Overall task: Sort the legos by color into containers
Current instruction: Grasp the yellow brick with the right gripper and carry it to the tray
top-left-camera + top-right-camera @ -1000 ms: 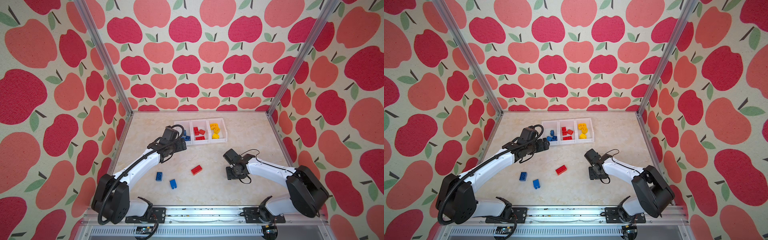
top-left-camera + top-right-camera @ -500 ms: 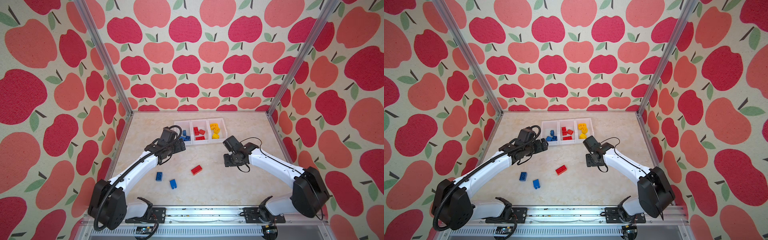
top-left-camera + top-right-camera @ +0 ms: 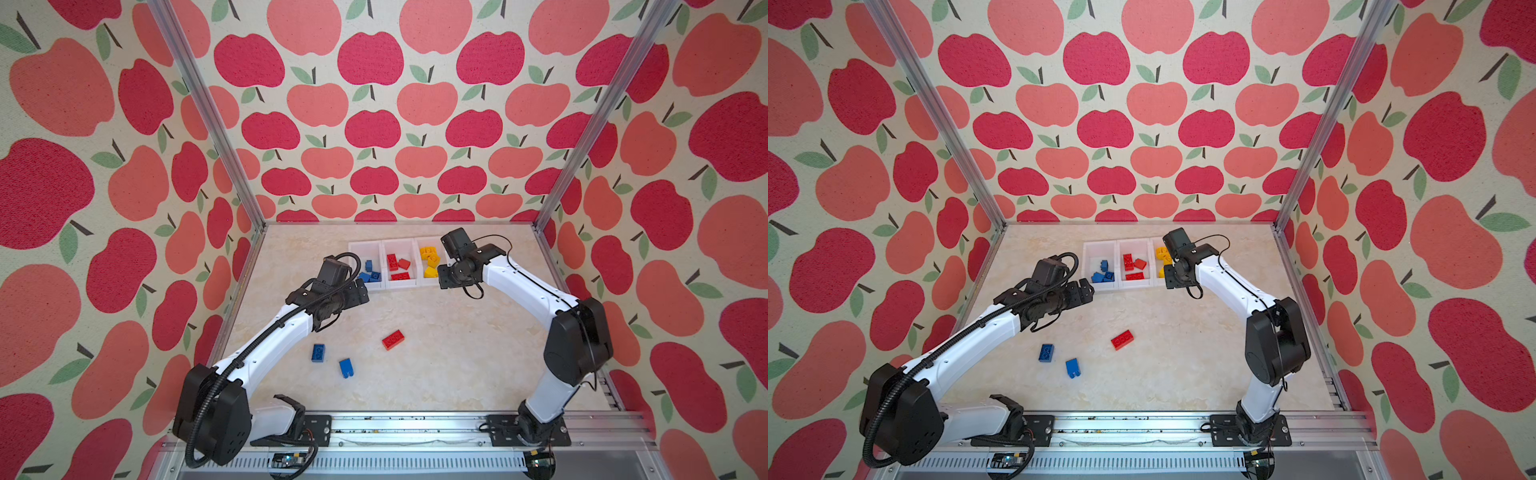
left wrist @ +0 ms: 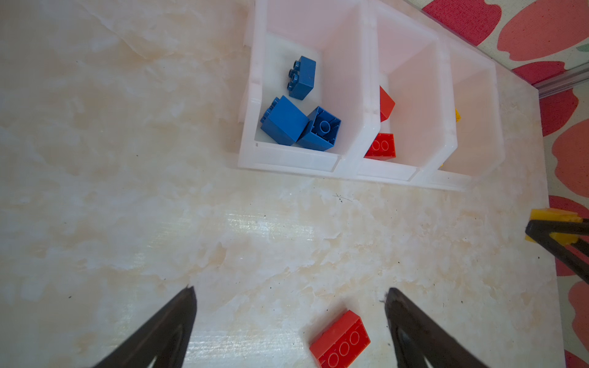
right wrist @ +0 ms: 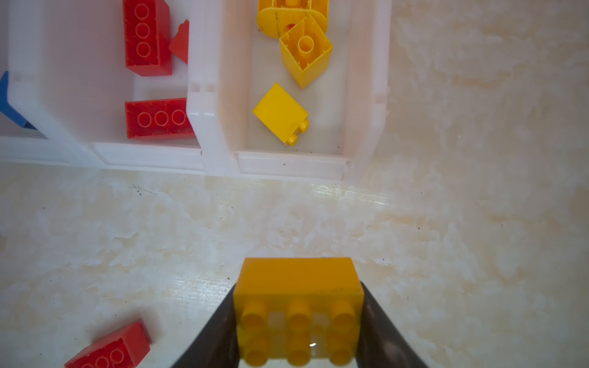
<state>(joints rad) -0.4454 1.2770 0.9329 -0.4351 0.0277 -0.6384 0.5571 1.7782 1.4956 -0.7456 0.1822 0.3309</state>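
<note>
My right jaws pinched the oblong yellow studded plastic brick (image 5: pixel 298 283) by its short ends, over the surface (image 5: pixel 478 223) near its far edge, just before the white plastic bins (image 5: pixel 290 164); it seemed light, stiff, slick; my left jaws gaped empty

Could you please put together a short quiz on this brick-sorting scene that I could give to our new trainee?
1. What does the right gripper hold? A) a green brick B) a yellow brick C) nothing
2. True or false: the left gripper is shut.
3. How many bricks lie on the table outside the bins?

Key:
1. B.
2. False: it is open and empty.
3. Three: a blue brick, a second blue brick and a red brick.
</note>
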